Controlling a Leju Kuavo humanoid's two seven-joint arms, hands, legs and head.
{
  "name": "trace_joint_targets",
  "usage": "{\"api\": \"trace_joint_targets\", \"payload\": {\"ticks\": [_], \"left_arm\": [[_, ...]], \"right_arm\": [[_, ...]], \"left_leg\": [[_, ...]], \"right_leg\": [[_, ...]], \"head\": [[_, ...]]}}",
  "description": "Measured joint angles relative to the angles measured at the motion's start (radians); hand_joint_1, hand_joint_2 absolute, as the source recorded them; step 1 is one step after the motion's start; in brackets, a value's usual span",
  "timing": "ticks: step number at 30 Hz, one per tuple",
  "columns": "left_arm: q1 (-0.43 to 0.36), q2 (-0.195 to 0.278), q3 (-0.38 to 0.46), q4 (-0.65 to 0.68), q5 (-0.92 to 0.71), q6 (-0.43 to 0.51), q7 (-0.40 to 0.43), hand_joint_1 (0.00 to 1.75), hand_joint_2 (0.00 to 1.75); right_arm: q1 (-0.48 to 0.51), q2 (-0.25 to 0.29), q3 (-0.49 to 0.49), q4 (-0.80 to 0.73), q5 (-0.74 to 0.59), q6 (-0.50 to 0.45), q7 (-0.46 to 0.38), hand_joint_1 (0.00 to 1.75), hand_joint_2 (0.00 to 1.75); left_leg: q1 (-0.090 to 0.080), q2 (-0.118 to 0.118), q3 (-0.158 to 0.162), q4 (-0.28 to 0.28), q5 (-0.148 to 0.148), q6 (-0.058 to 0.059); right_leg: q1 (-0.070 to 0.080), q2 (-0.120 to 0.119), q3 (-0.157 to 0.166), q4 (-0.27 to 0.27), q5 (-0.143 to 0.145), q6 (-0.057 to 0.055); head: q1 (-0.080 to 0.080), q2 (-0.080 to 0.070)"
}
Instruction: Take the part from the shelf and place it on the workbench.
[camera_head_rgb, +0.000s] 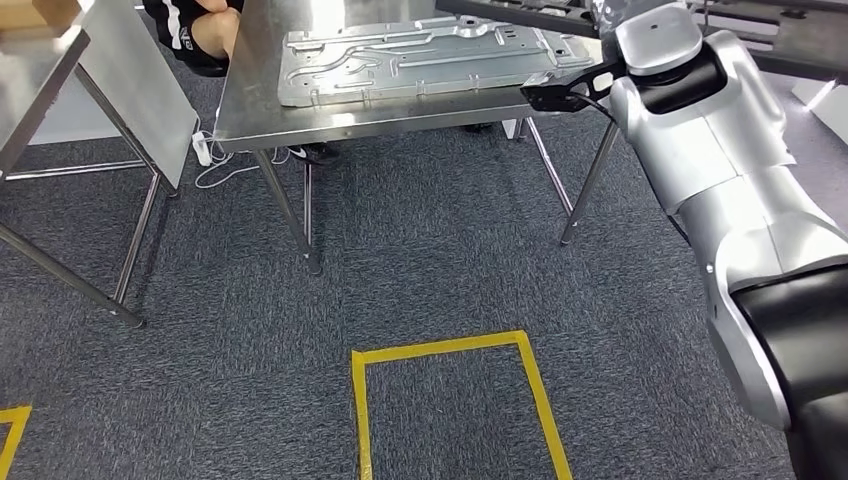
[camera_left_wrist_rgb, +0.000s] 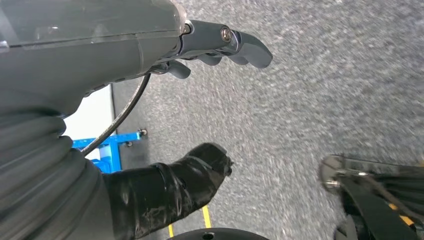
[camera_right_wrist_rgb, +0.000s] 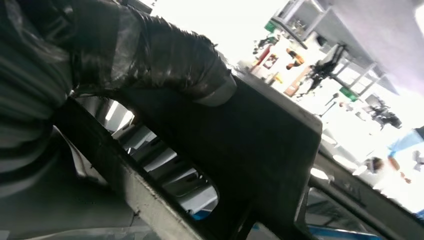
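Right hand (camera_right_wrist_rgb: 150, 55) clamped on dark part (camera_right_wrist_rgb: 240, 150), raised just beside desk (camera_head_rgb: 400, 120). Left hand (camera_left_wrist_rgb: 200, 100) hanging above carpet, fingers apart, holding nothing. Pickup judged complete; placement on desk beside silver panel (camera_head_rgb: 420, 60) outstanding.

A dark, flat part (camera_right_wrist_rgb: 260, 150) with cut-out openings sits in the right hand (camera_right_wrist_rgb: 150, 55), thumb pressed on its face.

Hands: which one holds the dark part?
The right hand, its thumb pressed on the dark part. The left hand hangs over the carpet, fingers apart, holding nothing.
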Motion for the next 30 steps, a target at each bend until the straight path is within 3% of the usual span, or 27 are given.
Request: {"api": "trace_joint_targets", "payload": {"ticks": [1,2,3,5,6,8,11,13,15,16,17,18,20,22,24,27,28,30], "left_arm": [[0.0,0.0,0.001,0.0,0.0,0.0,0.001,0.0,1.75],[0.0,0.0,0.001,0.0,0.001,0.0,0.003,0.0,1.75],[0.0,0.0,0.001,0.0,0.001,0.0,0.005,0.0,1.75],[0.002,0.0,0.002,0.0,0.002,0.0,0.008,0.0,1.75],[0.002,0.001,0.002,0.0,0.002,0.0,0.01,0.0,1.75],[0.001,0.002,0.003,0.0,0.002,0.0,0.011,0.0,1.75],[-0.001,0.002,0.003,0.0,0.001,0.0,0.009,0.0,1.75],[-0.001,0.002,0.004,0.0,0.0,0.0,0.006,0.0,1.75],[-0.002,0.002,0.004,0.0,0.0,0.0,0.004,0.0,1.75],[-0.003,0.002,0.004,0.0,0.0,0.0,0.004,0.0,1.75],[-0.003,0.001,0.004,0.0,0.0,0.0,0.003,0.0,1.75],[-0.002,0.001,0.004,0.0,0.0,0.0,0.003,0.0,1.75],[0.0,-0.001,0.005,0.0,0.001,0.001,0.002,0.0,1.75],[0.001,-0.002,0.007,0.0,0.002,0.004,0.005,0.0,1.75],[-0.001,-0.003,0.009,0.0,0.005,0.008,0.01,0.0,1.75],[-0.002,-0.003,0.014,0.0,0.009,0.011,0.017,0.0,1.75],[-0.001,-0.003,0.016,0.0,0.009,0.011,0.019,0.0,1.75],[0.001,-0.003,0.019,0.0,0.009,0.011,0.021,0.0,1.75]], "right_arm": [[0.003,0.004,0.0,0.005,0.0,0.0,-0.004,1.75,1.75],[0.005,0.007,0.0,0.009,0.0,0.0,-0.006,1.75,1.75],[0.006,0.009,0.001,0.013,0.0,0.0,-0.008,1.75,1.75],[0.005,0.013,0.001,0.019,0.0,-0.001,-0.008,1.75,1.75],[0.003,0.015,0.001,0.022,0.0,-0.002,-0.008,1.75,1.75],[0.001,0.025,0.001,0.027,-0.001,-0.004,-0.006,1.75,1.75],[0.012,0.053,0.001,0.035,-0.002,-0.008,-0.002,1.75,1.75],[0.018,0.07,0.001,0.038,-0.002,-0.011,0.001,1.75,1.75],[0.022,0.081,0.001,0.041,-0.002,-0.014,0.007,1.75,1.75],[0.027,0.084,0.001,0.043,-0.002,-0.015,0.009,1.75,1.75],[0.032,0.086,0.001,0.046,-0.002,-0.016,0.011,1.75,1.75],[0.036,0.088,0.001,0.049,-0.002,-0.017,0.013,1.75,1.75],[0.038,0.091,0.001,0.052,-0.002,-0.018,0.014,1.75,1.75],[0.035,0.092,0.001,0.053,-0.002,-0.02,0.013,1.75,1.75],[0.034,0.093,0.001,0.055,-0.002,-0.022,0.011,1.75,1.75],[0.033,0.093,0.001,0.059,-0.002,-0.023,0.01,1.75,1.75],[0.033,0.093,0.001,0.059,-0.002,-0.023,0.01,1.75,1.75],[0.033,0.092,0.001,0.06,-0.002,-0.024,0.007,1.75,1.75]], "left_leg": [[0.0,0.0,-0.027,0.045,-0.008,0.001],[0.0,0.0,-0.04,0.058,0.002,0.002],[0.0,0.0,-0.034,0.032,0.03,0.005],[-0.002,0.0,0.016,-0.09,0.102,0.014],[-0.005,-0.001,0.043,-0.15,0.124,0.018],[-0.012,-0.001,0.07,-0.204,0.13,0.024],[-0.012,0.002,0.083,-0.224,0.131,0.031],[-0.006,0.004,0.095,-0.238,0.135,0.038],[-0.005,0.004,0.1,-0.241,0.133,0.042],[-0.004,0.003,0.102,-0.239,0.13,0.043],[-0.003,0.001,0.104,-0.237,0.126,0.043],[-0.002,-0.002,0.107,-0.233,0.121,0.042],[0.001,-0.005,0.112,-0.224,0.11,0.035],[-0.002,-0.006,0.111,-0.218,0.102,0.026],[-0.004,-0.006,0.11,-0.218,0.1,0.015],[-0.001,-0.006,0.105,-0.202,0.083,0.003],[-0.001,-0.006,0.088,-0.164,0.06,0.0],[0.0,-0.006,0.025,-0.034,0.003,-0.002]], "right_leg": [[0.003,0.0,0.003,0.0,-0.002,-0.003],[0.006,0.0,0.006,0.001,-0.005,-0.004],[0.009,0.001,0.008,0.003,-0.008,-0.005],[0.012,0.002,0.013,0.008,-0.016,-0.003],[0.013,0.002,0.013,0.011,-0.021,-0.001],[0.014,0.003,0.012,0.013,-0.024,0.007],[0.013,0.004,0.012,0.012,-0.028,0.019],[0.01,0.002,-0.015,0.072,-0.062,0.028],[0.004,0.0,-0.08,0.2,-0.113,0.036],[0.001,-0.001,-0.111,0.254,-0.126,0.039],[-0.002,-0.001,-0.129,0.277,-0.12,0.042],[-0.004,-0.001,-0.13,0.262,-0.096,0.043],[-0.007,-0.003,-0.086,0.144,-0.022,0.042],[-0.003,-0.005,-0.041,0.044,0.014,0.039],[0.005,-0.003,-0.029,0.022,0.009,0.032],[0.001,-0.001,-0.022,0.01,0.009,0.014],[0.0,-0.001,-0.018,0.006,0.01,0.008],[0.002,0.0,-0.012,0.004,0.008,-0.002]], "head": [[0.0,0.0],[0.0,0.0],[0.0,0.0],[0.0,0.0],[0.0,0.0],[0.0,0.0],[0.0,0.0],[0.0,0.0],[0.0,0.0],[0.0,0.0],[0.0,0.0],[0.0,0.0],[0.0,0.0],[0.0,0.0],[0.0,0.0],[0.0,0.0],[0.0,0.0],[0.0,0.0]]}}
